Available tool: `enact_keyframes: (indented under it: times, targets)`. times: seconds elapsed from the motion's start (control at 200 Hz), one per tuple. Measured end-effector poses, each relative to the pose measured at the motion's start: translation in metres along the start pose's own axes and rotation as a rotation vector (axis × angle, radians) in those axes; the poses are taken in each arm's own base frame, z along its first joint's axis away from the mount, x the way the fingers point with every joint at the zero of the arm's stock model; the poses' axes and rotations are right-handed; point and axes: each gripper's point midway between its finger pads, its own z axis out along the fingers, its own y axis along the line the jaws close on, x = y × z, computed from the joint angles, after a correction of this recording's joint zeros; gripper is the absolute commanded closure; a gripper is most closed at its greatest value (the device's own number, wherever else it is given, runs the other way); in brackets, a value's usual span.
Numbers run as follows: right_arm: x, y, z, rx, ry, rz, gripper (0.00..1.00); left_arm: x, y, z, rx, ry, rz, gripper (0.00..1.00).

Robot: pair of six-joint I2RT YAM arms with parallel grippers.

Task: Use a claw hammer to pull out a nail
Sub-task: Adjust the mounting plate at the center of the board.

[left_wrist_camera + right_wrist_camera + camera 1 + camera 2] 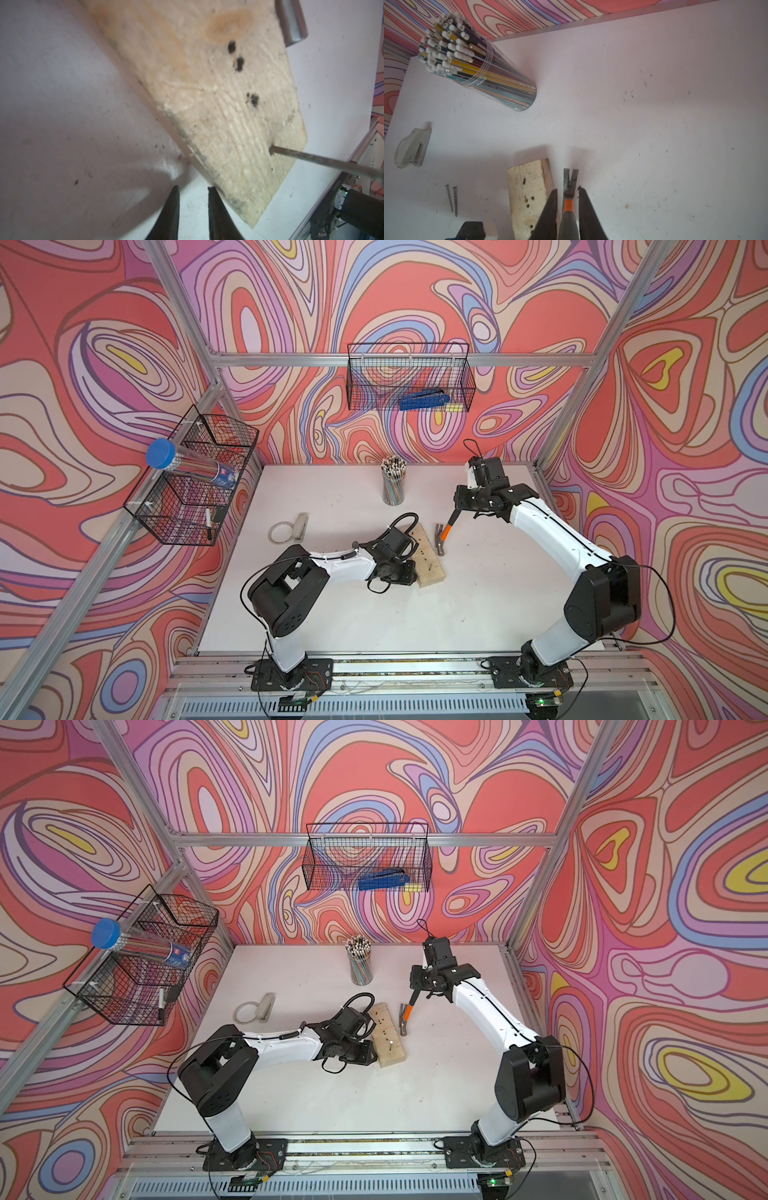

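The right gripper [566, 190] is clamped on the black handle of the claw hammer [568, 204], just behind its orange neck. The steel head sits low at the 3 o'clock side of the wooden block [428, 560], claw toward 12 o'clock and handle rising toward 1 o'clock. I cannot tell whether it touches the table [415, 622]. The left gripper [193, 188] is at the block's 9 o'clock edge, jaws narrowly apart and holding nothing. A nail [311, 161] stands in the block.
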Motion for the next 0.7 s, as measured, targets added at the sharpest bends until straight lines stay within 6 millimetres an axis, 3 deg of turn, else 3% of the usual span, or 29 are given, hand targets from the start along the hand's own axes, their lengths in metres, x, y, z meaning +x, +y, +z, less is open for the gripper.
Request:
enact_keyframes:
  times: [0.21, 0.341, 0.536, 0.701]
  targets:
    - [0.005, -0.01, -0.045, 0.031, -0.056, -0.007, 1.0, -0.008, 0.004, -0.004, -0.04, -0.036, 0.022, 0.68]
    - [0.014, -0.015, -0.07, 0.04, -0.077, -0.003, 1.0, -0.019, 0.01, -0.02, -0.088, -0.089, 0.044, 0.66]
    - [0.045, -0.027, -0.088, 0.058, -0.044, 0.021, 1.0, -0.056, 0.03, -0.062, -0.152, -0.216, 0.049, 0.62]
    - [0.081, -0.036, -0.093, 0.061, 0.01, 0.063, 1.0, -0.095, 0.043, -0.078, -0.198, -0.283, 0.058, 0.59]
